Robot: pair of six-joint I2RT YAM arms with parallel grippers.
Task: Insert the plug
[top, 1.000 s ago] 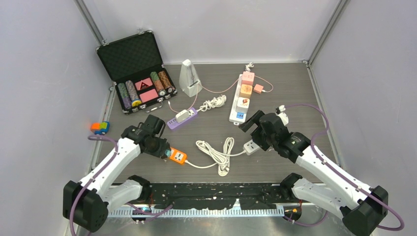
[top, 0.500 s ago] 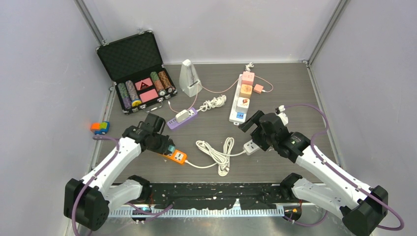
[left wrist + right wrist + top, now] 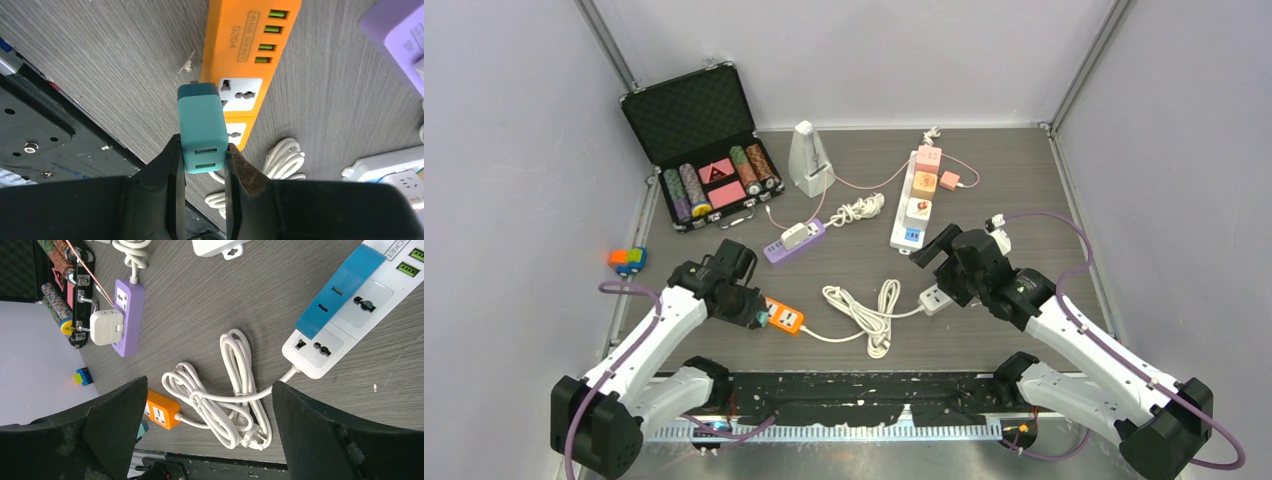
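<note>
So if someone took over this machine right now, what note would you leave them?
Left fingers: shut on the teal plug, held beside the orange power strip, its tip next to a socket.
Right fingers: open, empty, over the coiled white cable.
Done: plug is gripped and at the strip.
Left: line the prongs up with the socket and push in.

The top camera looks down from above the near edge over the whole table (image 3: 1024, 180). The left wrist camera hangs close over the orange power strip (image 3: 250, 45). The right wrist camera, higher up, looks left across the table and shares that strip and the coiled white cord (image 3: 235, 405).
</note>
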